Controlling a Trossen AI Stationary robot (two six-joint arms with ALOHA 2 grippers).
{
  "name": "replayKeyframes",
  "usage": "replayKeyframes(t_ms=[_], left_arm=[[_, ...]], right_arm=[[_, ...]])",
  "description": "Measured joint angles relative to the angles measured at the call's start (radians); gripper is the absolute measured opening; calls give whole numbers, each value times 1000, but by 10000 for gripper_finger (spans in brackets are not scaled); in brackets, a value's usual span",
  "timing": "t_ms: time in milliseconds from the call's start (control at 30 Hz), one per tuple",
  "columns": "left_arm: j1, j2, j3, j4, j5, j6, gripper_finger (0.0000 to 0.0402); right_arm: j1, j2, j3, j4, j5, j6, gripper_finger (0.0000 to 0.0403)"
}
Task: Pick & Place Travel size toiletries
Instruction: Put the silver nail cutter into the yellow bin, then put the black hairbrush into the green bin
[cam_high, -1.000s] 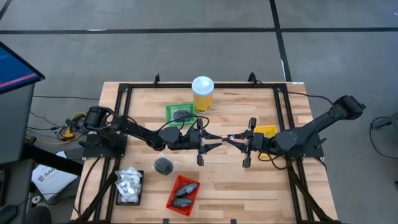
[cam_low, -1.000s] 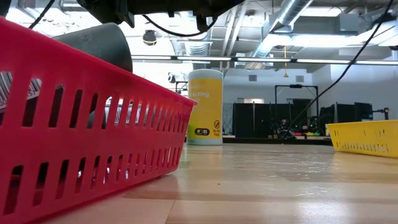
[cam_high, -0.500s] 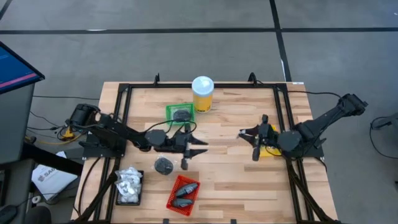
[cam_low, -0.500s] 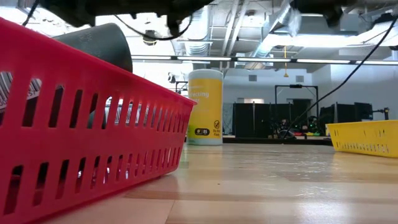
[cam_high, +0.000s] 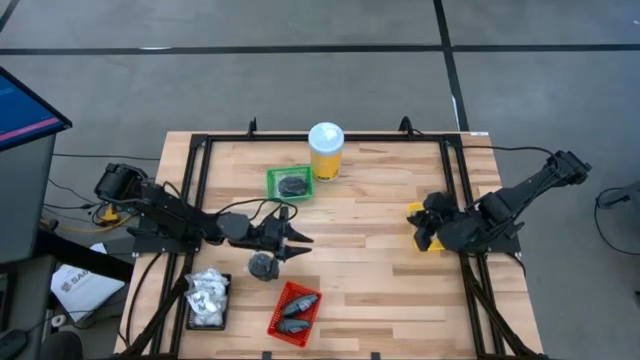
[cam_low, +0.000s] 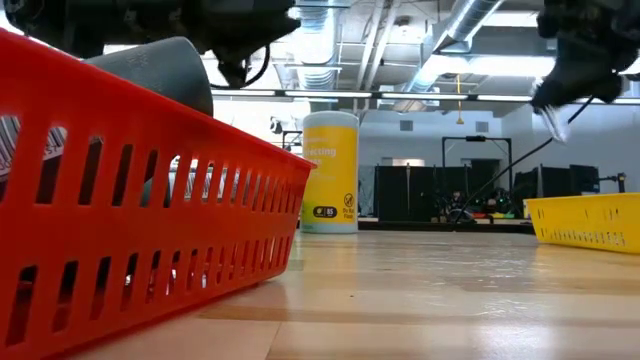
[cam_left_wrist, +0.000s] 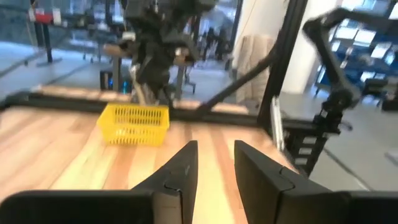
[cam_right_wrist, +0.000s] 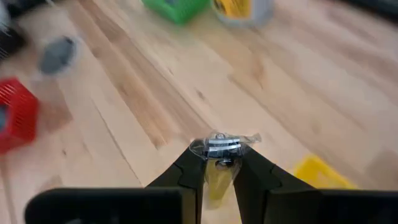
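My right gripper (cam_right_wrist: 219, 155) is shut on a small clear plastic packet and hovers over the yellow tray (cam_high: 428, 214) at the table's right side; the low view shows the packet (cam_low: 553, 120) in the air above that tray (cam_low: 585, 222). My left gripper (cam_high: 298, 240) is open and holds nothing, left of the table's middle, just right of a dark grey puck (cam_high: 262, 266) that lies flat on the wood. White sachets fill the black tray (cam_high: 207, 300). Dark bottles lie in the red tray (cam_high: 295, 310). A dark item sits in the green tray (cam_high: 290, 182). My right gripper pinches the clear packet between its two fingers. The packet's crinkled end with whitish stripes (cam_right_wrist: 231, 143) sticks out past the fingertips. In the low view the packet hangs tilted below the gripper, lifted clear above the yellow tray.
The tall yellow jar with white lid (cam_high: 326, 150) stands near the far edge, beside the green tray. A black frame (cam_high: 452, 170) runs around the tabletop. Bare wood lies between the two arms. In the low view the red tray (cam_low: 150, 200) fills the near left.
A second ago both grippers stood tip to tip over the table's middle. They have drawn apart: the left gripper went back toward the left edge and is still moving beside the puck, the right gripper carried the packet toward the right edge, over the yellow tray.
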Motion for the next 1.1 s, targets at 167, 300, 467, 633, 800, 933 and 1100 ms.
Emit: replayKeyframes(t_ms=[167, 300, 467, 633, 800, 933, 1100], left_arm=[[-2, 0, -2, -89, 0, -49, 87], [-5, 0, -2, -141, 0, -99, 86], [-16, 1, -2, -226, 1, -103, 85], [-29, 1, -2, -305, 1, -152, 86], [-44, 1, -2, -325, 0, -154, 86], [-47, 1, -2, -326, 0, -154, 86], [-47, 1, -2, -328, 0, -154, 86]], right_arm=[[0, 5, 0, -118, -82, 130, 50], [0, 7, 0, -204, -131, 233, 50], [0, 28, 0, -263, -184, 302, 50], [0, 65, 0, -292, -219, 328, 50], [0, 113, 0, -300, -219, 329, 79], [0, 161, 0, -306, -219, 328, 108], [0, 215, 0, -310, -220, 323, 124]])
